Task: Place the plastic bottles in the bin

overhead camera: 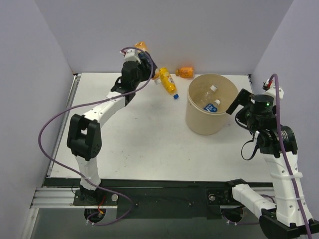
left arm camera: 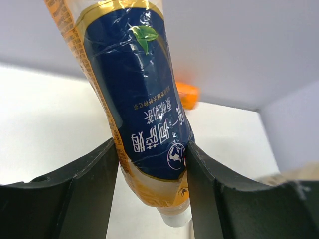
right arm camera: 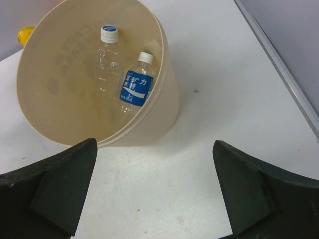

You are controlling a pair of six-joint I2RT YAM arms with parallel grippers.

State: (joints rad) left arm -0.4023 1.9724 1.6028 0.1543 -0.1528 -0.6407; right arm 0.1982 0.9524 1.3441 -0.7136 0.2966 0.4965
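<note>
The left gripper (left arm camera: pixel 149 154), near 12 o'clock at the far edge of the white tabletop (overhead camera: pixel 139 139), is clamped across the orange-yellow plastic bottle with the dark blue label (left arm camera: pixel 142 99). The bottle's long axis is near upright but tilted, with the cap down and the base up. Just beside the gripper, at its 5 o'clock, lies the yellow plastic bottle with the blue cap (overhead camera: pixel 167 81). Its long axis follows the 11-to-5 line, cap toward 5. The short squat orange bottle (overhead camera: pixel 185 72) sits at 1 o'clock by the back wall. The round tan plastic bin (overhead camera: pixel 202 124) stands between 2 and 3 o'clock. It holds a clear bottle with a blue label (right arm camera: pixel 135 85) and a plain clear white-capped bottle (right arm camera: pixel 106 62), caps uppermost in the right wrist view. The right gripper (right arm camera: pixel 154 147), at the bin's 3 o'clock, has its fingers spread wide.
</note>
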